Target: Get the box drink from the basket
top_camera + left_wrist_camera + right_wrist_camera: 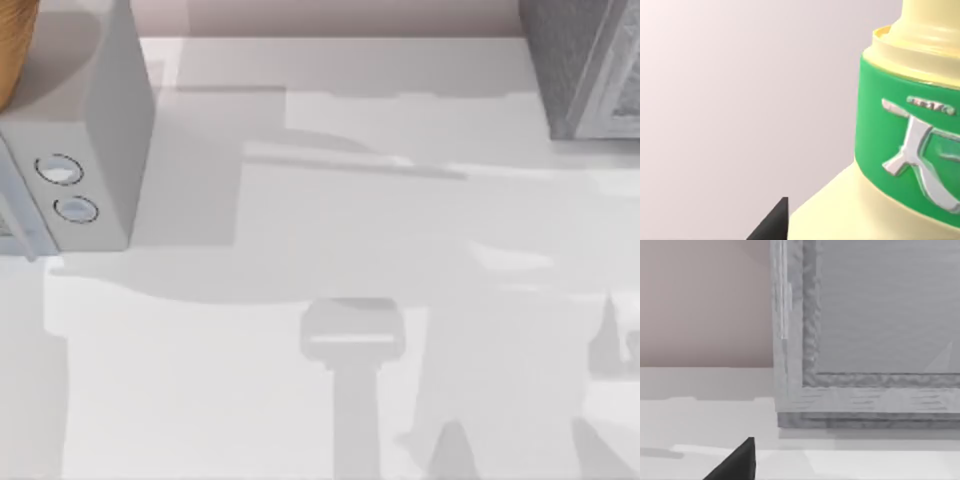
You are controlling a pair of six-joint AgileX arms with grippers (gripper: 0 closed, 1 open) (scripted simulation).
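Top view: white table [300, 400]; basket [15, 45] edge in the upper left corner, beside a grey box [90, 150] with two rings; speckled block [585, 65] upper right.

Left wrist view: box drink [900, 150] close up at right, a dark fingertip [772, 225] low; grip cannot tell.

Right wrist view: speckled block ahead, fingertip [737, 462] low; cannot tell.

The left arm's end effector shows as one dark, pointed fingertip [772, 224] in the left wrist view, lying just beside the pale-yellow box drink with a green label band [900, 150]; whether it touches cannot be told. The right arm's end effector shows likewise as a single dark pointed fingertip [735, 462] in the right wrist view, held low above the white table [700, 420]. Neither fingertip reveals how the fingers stand.
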